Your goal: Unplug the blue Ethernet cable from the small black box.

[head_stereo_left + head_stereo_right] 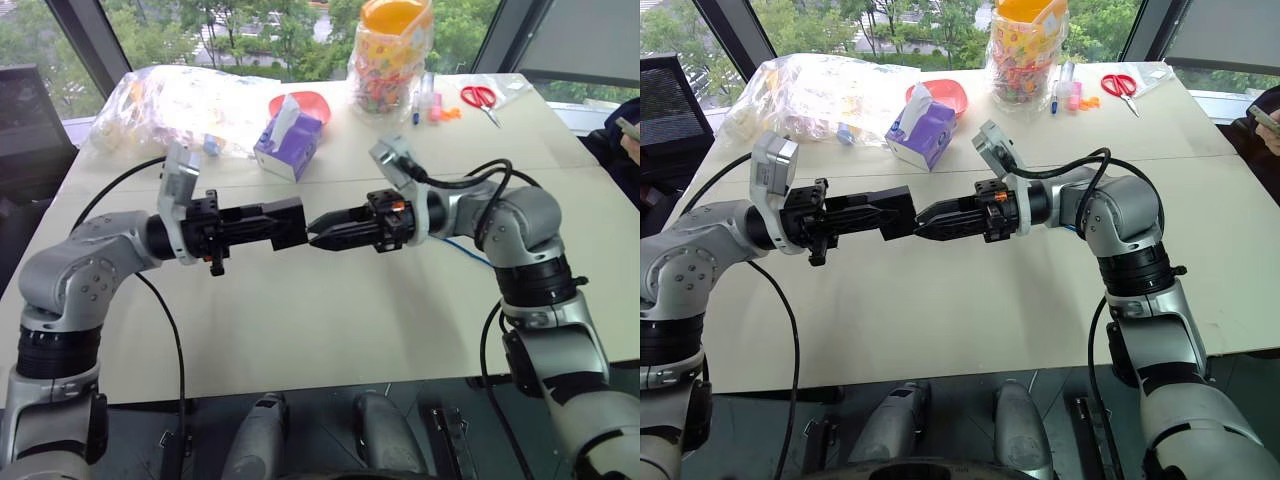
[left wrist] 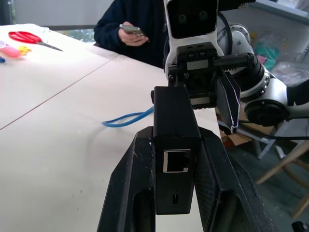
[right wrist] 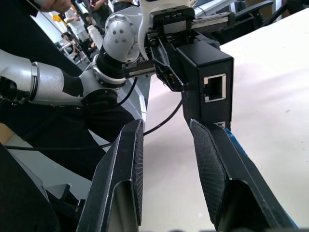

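Left gripper (image 1: 285, 222) clamping small black box (image 2: 175, 140) above bench (image 1: 330, 320), matte squarish body pinched between ribbed fingers (image 2: 130, 193), port facing outward, empty. Right gripper (image 1: 322, 230) pointing at box, jaws standing partly apart, holding nothing, tips just beside box. Blue Ethernet cable (image 2: 126, 118) lying looped on pale bench behind right arm. Farther: purple tissue box (image 1: 288, 140), red scissors (image 1: 481, 98), candy jar (image 1: 392, 55).

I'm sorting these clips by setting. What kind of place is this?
Probably an office or lab workspace: a large pale table by big windows onto trees, with scissors, a tissue box and a seated person.
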Controlling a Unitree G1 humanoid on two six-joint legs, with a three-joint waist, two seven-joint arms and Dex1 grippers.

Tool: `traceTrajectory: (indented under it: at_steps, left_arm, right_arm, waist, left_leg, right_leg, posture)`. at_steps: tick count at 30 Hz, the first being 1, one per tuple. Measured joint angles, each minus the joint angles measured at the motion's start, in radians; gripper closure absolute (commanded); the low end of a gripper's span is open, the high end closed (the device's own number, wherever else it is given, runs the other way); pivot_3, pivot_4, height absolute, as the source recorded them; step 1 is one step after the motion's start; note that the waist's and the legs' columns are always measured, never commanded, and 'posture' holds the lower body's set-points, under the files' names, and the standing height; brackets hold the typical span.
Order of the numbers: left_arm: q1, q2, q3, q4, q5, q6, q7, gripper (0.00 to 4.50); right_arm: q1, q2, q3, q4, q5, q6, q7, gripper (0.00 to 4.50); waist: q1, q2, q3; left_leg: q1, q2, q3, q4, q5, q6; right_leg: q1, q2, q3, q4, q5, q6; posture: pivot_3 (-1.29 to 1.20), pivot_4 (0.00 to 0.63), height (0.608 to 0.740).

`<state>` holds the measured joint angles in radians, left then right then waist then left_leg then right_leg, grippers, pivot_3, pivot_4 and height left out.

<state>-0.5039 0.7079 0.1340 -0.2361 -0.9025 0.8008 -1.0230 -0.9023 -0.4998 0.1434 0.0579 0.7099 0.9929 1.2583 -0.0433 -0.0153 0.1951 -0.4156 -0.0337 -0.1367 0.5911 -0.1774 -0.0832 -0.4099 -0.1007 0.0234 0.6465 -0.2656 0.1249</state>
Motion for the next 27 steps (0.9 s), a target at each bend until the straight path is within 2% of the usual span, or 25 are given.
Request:
traceTrajectory:
  at_steps: [9, 16, 27]
  left_arm:
    - [0.025, 0.003, 0.0, -0.042, -0.021, 0.022, -0.007, 4.02]
    - [0.018, 0.007, 0.001, -0.04, -0.022, 0.023, 0.001, 4.02]
    - [0.017, 0.007, 0.0, -0.037, -0.022, 0.023, 0.0, 4.02]
  right_arm:
    - [-0.036, -0.021, -0.003, 0.112, -0.051, -0.072, 0.007, 2.92]
    - [0.005, -0.031, 0.046, 0.071, -0.082, -0.104, 0.046, 2.92]
    - [0.018, -0.028, 0.047, 0.026, -0.079, -0.085, 0.045, 2.92]
  waist:
    - [-0.001, 0.0, 0.0]
    - [0.0, 0.0, 0.0]
    - [0.0, 0.0, 0.0]
  left_leg:
    - [0.0, 0.0, 0.0, 0.0, 0.0, 0.0]
    - [0.0, 0.0, 0.0, 0.0, 0.0, 0.0]
    - [0.0, 0.0, 0.0, 0.0, 0.0, 0.0]
  right_leg:
    - [0.0, 0.0, 0.0, 0.0, 0.0, 0.0]
    - [0.0, 0.0, 0.0, 0.0, 0.0, 0.0]
    - [0.0, 0.0, 0.0, 0.0, 0.0, 0.0]
  posture:
    - [0.0, 0.15, 0.726]
    - [0.0, 0.15, 0.726]
    - [0.0, 0.15, 0.726]
